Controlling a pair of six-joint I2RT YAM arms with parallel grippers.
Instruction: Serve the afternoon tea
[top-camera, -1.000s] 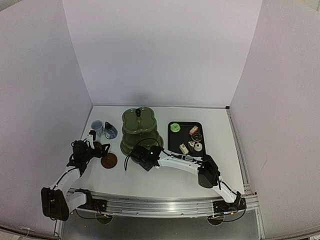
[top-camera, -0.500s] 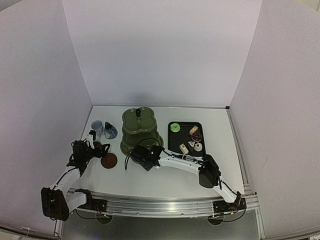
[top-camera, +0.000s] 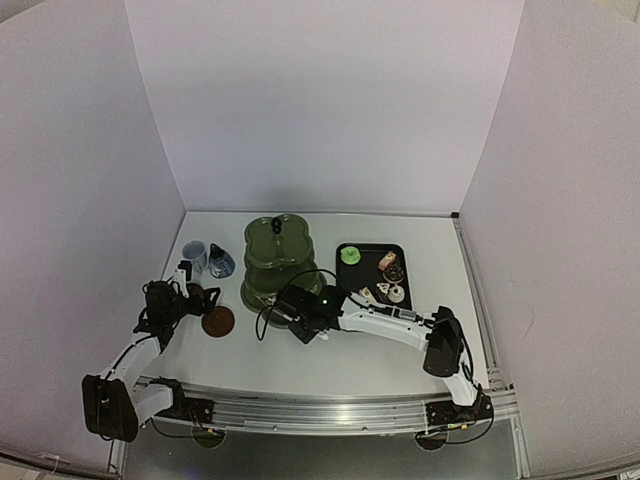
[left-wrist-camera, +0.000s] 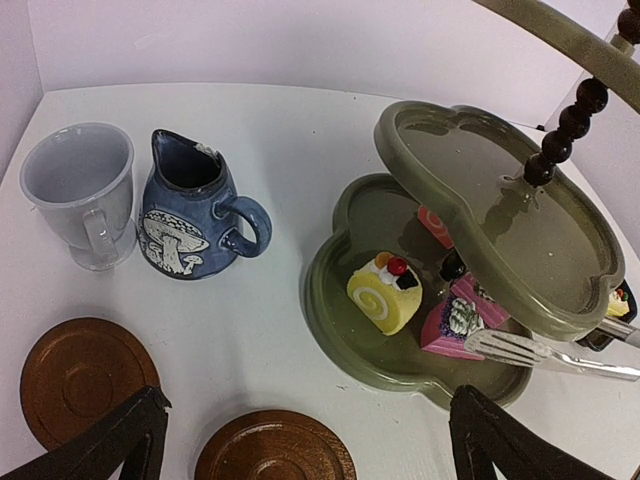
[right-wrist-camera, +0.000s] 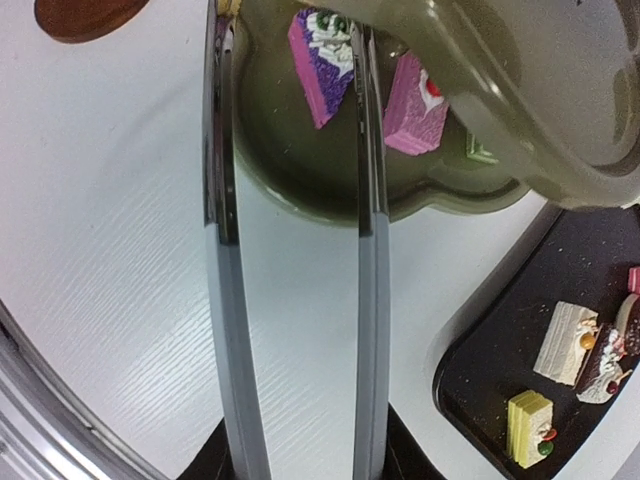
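**Right gripper (top-camera: 298, 316) clamped on the tongs (right-wrist-camera: 225, 300), left one just hanging open**

So the right gripper is grasping the tongs at their base. The 2 shiny blades run out from it with a gap between them, reaching over the rim of the bottom tier of the olive-green 3-tier stand (left-wrist-camera: 395, 150). In the right wrist view a pink-and-purple cake slice (right-wrist-camera: 322, 62) sits between the blades, up against the right-hand one. I can't tell if it's actually pinched. A pink square cake (right-wrist-camera: 415, 92) sits just beside it, on the same tier under the overhang of the tier above.

The left gripper (left-wrist-camera: 307, 400) is fully released, fingers spread wide with nothing between them. It hovers low above the 2 brown saucers (left-wrist-camera: 80, 375), which lie flat on the white table (top-camera: 330, 370) at the near left.

Behind the saucers, the pale cup (left-wrist-camera: 80, 190) and the dark-blue pot (left-wrist-camera: 190, 215) with a mushroom on it stand upright, side by side and left of the stand. A yellow roll cake (left-wrist-camera: 385, 293) rests on the bottom tier too, at its left side.

More cakes are on the black tray (top-camera: 372, 248), right of the stand. They include a green one (top-camera: 350, 255) at the far corner and a cream slice (right-wrist-camera: 565, 340).
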